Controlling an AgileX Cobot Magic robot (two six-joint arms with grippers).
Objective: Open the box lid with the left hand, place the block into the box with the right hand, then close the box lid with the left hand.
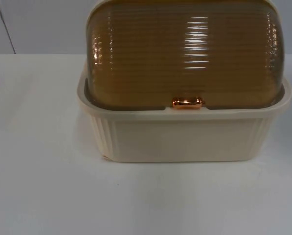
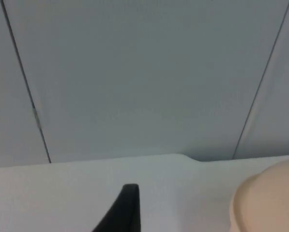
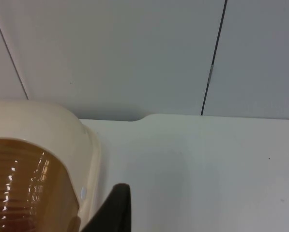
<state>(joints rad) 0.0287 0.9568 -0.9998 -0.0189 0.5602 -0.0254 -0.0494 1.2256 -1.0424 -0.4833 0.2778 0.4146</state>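
A cream ribbed box [image 1: 185,139] stands on the white table, close in front in the top view. Its amber see-through ribbed lid [image 1: 185,54] is down, resting inside the box rim. A small copper handle [image 1: 187,103] sits at the lid's front edge. My left gripper [image 2: 127,205] hangs over the table to the left of the box, whose cream corner [image 2: 272,203] shows beside it. My right gripper [image 3: 116,208] is just to the right of the box, next to its cream rim [image 3: 52,118] and amber lid [image 3: 23,183].
The white table [image 1: 38,191] spreads in front of the box and to its left. Behind it rises the grey partition wall [image 2: 144,72] with dark vertical seams; the table's far edge [image 3: 207,118] meets it.
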